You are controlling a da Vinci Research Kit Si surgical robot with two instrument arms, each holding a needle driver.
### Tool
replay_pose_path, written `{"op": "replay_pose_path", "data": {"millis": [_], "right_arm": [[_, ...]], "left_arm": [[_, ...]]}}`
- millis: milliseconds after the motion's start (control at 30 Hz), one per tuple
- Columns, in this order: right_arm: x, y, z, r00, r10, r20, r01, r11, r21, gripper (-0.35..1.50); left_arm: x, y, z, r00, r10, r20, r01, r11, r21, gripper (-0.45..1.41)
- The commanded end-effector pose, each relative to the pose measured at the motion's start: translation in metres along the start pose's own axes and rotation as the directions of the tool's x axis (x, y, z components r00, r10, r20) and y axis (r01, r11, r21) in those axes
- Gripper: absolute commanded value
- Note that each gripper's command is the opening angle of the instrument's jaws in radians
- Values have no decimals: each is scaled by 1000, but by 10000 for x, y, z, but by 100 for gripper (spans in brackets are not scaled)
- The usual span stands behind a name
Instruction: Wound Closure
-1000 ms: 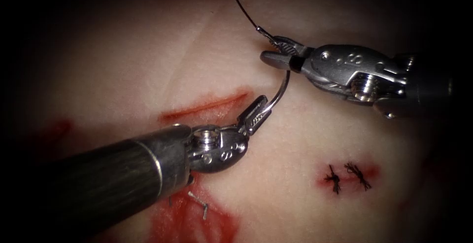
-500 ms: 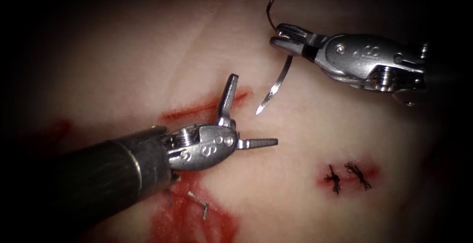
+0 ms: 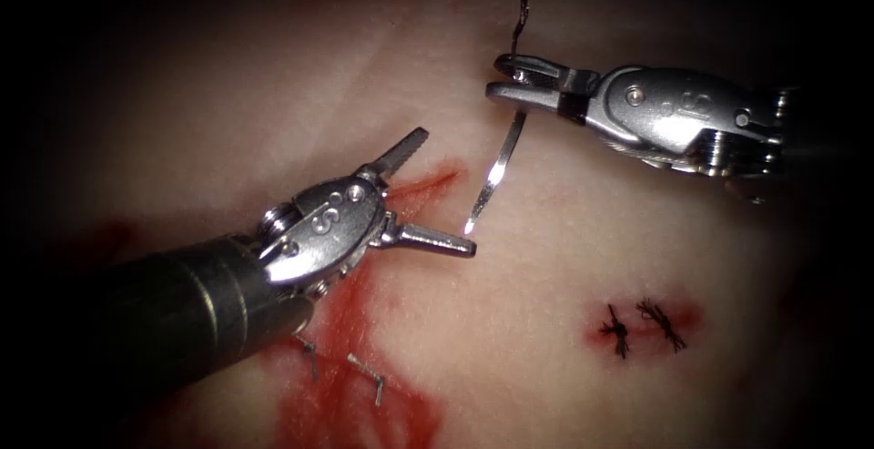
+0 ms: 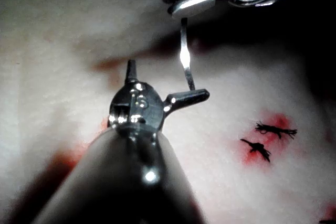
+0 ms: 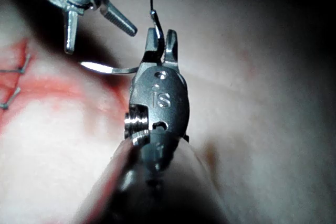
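A pale slab of tissue (image 3: 564,239) lies under two metal surgical tools in the endoscope view. The right gripper (image 3: 510,80) reaches in from the upper right of the frame. Its jaws are clamped on the curved needle (image 3: 496,168) near the needle's thread end. The needle hangs free above the tissue, not in it, with its sharp tip pointing down and to the left, just right of the cut. A dark thread (image 3: 519,7) rises from the needle's held end toward the top edge of the frame.

The left gripper (image 3: 428,196) enters from the lower left on a dark shaft. Its jaws are spread wide and hold nothing. One jaw points up and right over the cut's right end; the other points right, close to the needle tip but apart from it.

The cut (image 3: 414,189) is a short red slanting line at centre frame, partly hidden by the left tool. Red fluid (image 3: 364,394) stains the tissue at lower left, around short bent metal pieces (image 3: 369,378). Two dark knotted stitches (image 3: 642,326) sit at lower right, ringed by a small red patch.
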Motion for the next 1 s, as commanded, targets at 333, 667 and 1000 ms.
{"op": "replay_pose_path", "data": {"millis": [333, 667, 1000], "right_arm": [[1, -9, 17, 995, -70, -72, 75, 995, 63, -35], [5, -16, 30, 988, -108, -113, 120, 988, 102, -35], [8, -18, 30, 984, -134, -121, 147, 984, 101, -35]], "left_arm": [[-1, -20, 13, 976, -216, 15, 216, 972, -91, 110], [1, -15, 21, 939, -329, 99, 344, 903, -258, 104], [-5, -25, 27, 890, -393, 229, 439, 875, -205, 73]]}}
